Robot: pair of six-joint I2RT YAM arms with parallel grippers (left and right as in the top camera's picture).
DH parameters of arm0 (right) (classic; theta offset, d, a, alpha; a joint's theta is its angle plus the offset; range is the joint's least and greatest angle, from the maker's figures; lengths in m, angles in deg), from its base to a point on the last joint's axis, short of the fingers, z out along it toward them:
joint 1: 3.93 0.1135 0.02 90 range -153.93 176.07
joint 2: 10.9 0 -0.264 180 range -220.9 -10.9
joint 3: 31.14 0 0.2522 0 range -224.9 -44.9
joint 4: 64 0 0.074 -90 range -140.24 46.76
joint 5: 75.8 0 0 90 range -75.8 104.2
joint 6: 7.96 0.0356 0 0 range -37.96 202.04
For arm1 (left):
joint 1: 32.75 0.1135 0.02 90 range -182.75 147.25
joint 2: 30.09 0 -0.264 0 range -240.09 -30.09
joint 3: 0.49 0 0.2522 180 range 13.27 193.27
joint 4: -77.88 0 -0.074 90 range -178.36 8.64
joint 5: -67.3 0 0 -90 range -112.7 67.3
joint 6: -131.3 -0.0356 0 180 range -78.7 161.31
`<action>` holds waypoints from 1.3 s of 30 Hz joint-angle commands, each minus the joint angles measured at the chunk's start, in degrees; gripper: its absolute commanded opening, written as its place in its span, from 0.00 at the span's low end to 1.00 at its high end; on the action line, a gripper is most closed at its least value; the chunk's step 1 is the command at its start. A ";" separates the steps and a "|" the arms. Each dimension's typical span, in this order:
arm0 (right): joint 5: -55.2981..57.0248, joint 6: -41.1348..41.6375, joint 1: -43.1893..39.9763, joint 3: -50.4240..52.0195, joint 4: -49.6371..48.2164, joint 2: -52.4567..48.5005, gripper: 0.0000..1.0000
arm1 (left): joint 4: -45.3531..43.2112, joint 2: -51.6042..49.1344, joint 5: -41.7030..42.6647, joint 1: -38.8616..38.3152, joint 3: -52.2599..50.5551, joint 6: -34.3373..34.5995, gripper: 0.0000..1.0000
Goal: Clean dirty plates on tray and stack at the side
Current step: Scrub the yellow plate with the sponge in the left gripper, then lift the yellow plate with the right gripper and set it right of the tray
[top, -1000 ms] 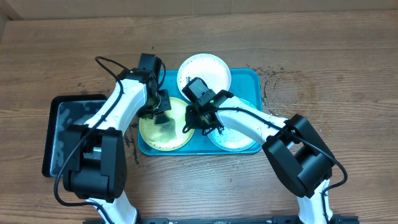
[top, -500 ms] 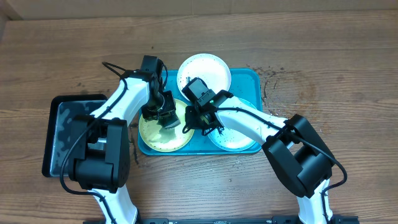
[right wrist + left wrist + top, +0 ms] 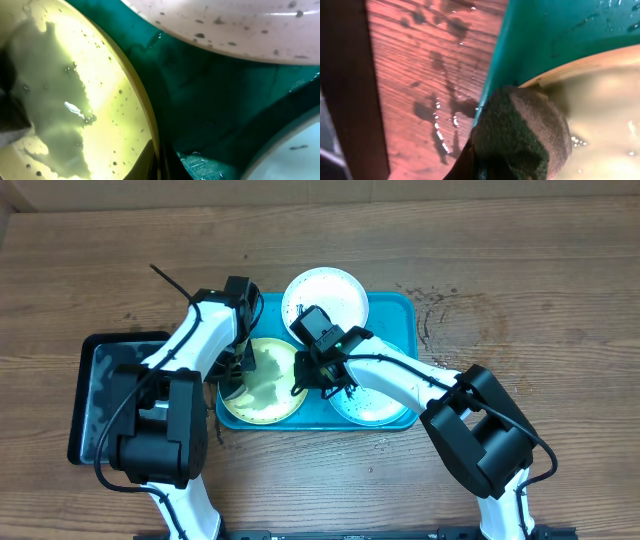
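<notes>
The turquoise tray holds three dirty plates: white, yellow-green and light blue. My left gripper is shut on a dark green sponge, which presses on the wet yellow-green plate at its left rim, right beside the tray's edge. At that plate's right rim my right gripper is shut, one finger on each side of the edge. In the right wrist view the yellow-green plate shows water and dark specks, while the white plate is speckled.
A black tray lies on the wooden table left of the turquoise one. Water drops and wet streaks mark the wood beside the tray's left edge. Dark specks dot the table at the tray's right end.
My left gripper has dragged the sponge from the middle of the yellow-green plate back to its left rim. The right gripper keeps its pinch on the plate's rim.
</notes>
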 commanded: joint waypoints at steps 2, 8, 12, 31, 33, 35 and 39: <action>2.01 -0.92 -0.83 -1.20 1.97 -0.24 0.04 | 2.91 1.66 -2.43 1.38 6.62 2.71 0.04; 1.79 -4.98 -0.83 -7.10 5.79 1.20 0.04 | 4.94 7.93 11.91 2.36 14.14 2.69 0.04; 2.99 -9.70 -0.81 -11.47 9.33 2.91 0.04 | 4.85 15.04 17.97 6.12 16.13 2.75 0.04; 59.56 -39.15 11.43 -30.36 23.71 6.12 0.04 | 8.24 22.73 24.24 40.48 11.21 3.87 0.04; 64.46 -42.03 14.03 -30.36 22.93 6.12 0.04 | 7.41 22.64 24.24 41.00 10.27 3.89 0.04; 69.02 -43.91 16.46 -30.36 21.99 6.12 0.04 | 6.99 22.64 24.26 41.13 9.55 4.07 0.04; 77.18 -48.33 20.79 -30.36 18.84 6.10 0.04 | 6.95 22.53 24.26 41.11 9.49 4.07 0.04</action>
